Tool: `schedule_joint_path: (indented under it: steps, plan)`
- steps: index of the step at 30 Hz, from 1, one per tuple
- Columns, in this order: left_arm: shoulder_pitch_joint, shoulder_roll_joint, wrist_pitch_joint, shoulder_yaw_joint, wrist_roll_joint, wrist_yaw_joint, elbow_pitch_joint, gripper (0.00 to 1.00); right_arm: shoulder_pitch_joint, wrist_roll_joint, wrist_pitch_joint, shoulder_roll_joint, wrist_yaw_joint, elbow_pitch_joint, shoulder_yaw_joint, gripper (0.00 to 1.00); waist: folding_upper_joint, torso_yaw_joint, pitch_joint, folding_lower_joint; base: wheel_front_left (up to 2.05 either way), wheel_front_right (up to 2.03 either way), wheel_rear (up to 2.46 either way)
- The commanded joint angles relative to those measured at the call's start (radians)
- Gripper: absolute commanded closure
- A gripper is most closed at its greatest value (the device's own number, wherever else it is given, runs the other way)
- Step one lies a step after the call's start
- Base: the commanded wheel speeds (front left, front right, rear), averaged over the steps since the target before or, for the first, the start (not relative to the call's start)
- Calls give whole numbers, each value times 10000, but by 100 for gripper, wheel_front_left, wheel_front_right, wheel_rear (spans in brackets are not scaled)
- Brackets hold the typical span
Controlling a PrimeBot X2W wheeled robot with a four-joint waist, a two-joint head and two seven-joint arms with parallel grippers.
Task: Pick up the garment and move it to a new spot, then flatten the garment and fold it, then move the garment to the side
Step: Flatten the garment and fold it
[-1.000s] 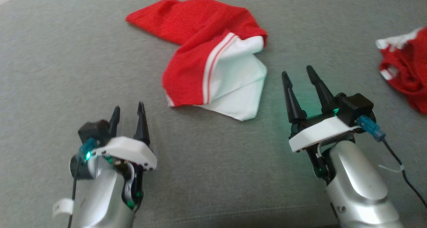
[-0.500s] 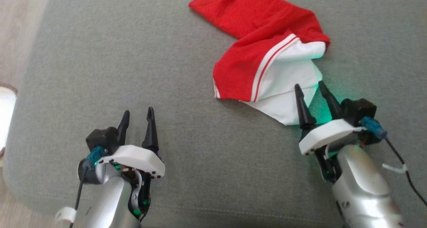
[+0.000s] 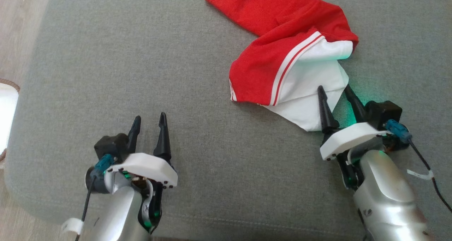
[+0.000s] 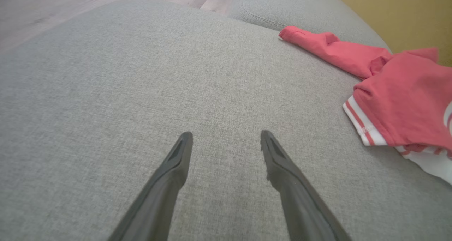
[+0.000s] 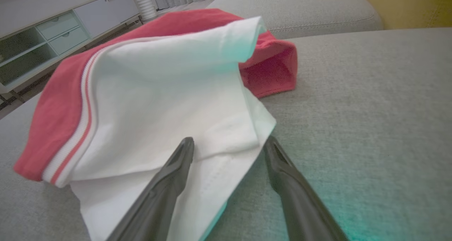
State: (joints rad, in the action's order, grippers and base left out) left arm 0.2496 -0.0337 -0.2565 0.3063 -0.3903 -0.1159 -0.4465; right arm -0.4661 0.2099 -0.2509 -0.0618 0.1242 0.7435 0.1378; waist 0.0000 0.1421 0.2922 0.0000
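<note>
The garment [image 3: 282, 43], a red jersey with white striped trim and a white panel, lies crumpled on the grey cushion [image 3: 141, 57] at the upper right of the head view. My right gripper [image 3: 334, 89] stands open over the edge of its white panel [image 5: 169, 103], one finger above the cloth and the other above bare cushion; whether either touches I cannot tell. My left gripper [image 3: 150, 116] is open over bare cushion at the lower left, well apart from the garment [image 4: 399, 89], nothing between its fingers [image 4: 176, 163].
The cushion's left and front edges drop to a wooden floor [image 3: 17, 29]. A pale round object [image 3: 6, 110] sits at the left edge. A seam to a second cushion [image 4: 282, 4] and a yellow wall [image 4: 406, 11] lie beyond. A white cabinet [image 5: 53, 29] stands across the room.
The head camera has swung left, shifting the garment right and taking a second red garment out of frame. My right gripper now reaches over the white panel's edge. Both grippers stay open.
</note>
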Motion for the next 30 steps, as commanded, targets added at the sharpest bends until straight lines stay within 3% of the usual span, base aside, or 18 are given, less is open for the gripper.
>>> schedule_joint_path:
  steps: [1,21,30]
  plan:
    - [283,-166,-53,-321,-54,-48,332,0,-274,34,-109,116,65,-380,371,0,0,-26,10,0,0,0,0]
    - [221,-166,-53,-283,-137,-36,311,0,18,-499,-109,116,65,-1103,-303,0,0,-18,-36,0,0,0,0]
    - [373,-166,-53,-114,-234,-93,371,0,-117,-620,-109,116,65,-711,-149,0,0,119,107,0,0,0,0]
